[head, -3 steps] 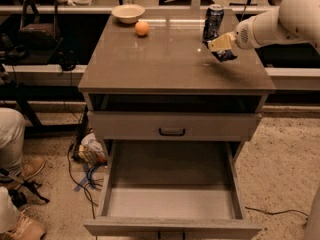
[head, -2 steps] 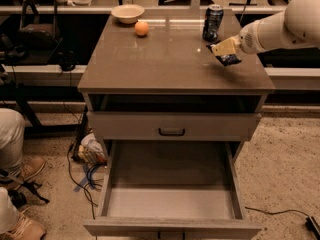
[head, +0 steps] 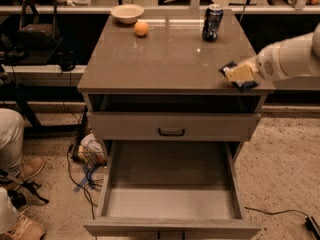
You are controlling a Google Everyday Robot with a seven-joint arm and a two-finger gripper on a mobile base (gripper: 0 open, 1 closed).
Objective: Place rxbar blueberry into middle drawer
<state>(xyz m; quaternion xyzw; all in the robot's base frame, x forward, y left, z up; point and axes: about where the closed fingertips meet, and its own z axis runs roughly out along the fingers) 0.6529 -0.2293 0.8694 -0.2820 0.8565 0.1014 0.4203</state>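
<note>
1. Plainly, the gripper (head: 240, 75) is seen at the right of the frame, over the front right corner of the cabinet top (head: 165, 59). It is closed on the rxbar blueberry (head: 247, 85), whose dark blue wrapper shows on either side of the pale fingers.
2. The white arm (head: 292, 56) is seen reaching in from the right edge.
3. Farther back on the top, a dark drink can (head: 212, 23) is set upright. An orange (head: 141, 28) and a bowl (head: 127, 13) are placed toward the upper left.
4. Below, the upper drawer front (head: 172, 121) is shut. The middle drawer (head: 170, 204) is pulled out at the bottom centre, its floor bare.
5. The carrying step is judged to be in hand: the bar is grasped but not yet brought over the drawer.
6. For the next move, the bar must be taken past the front edge, then lowered down and to the left. The upper drawer front and side walls must be cleared before release.
</note>
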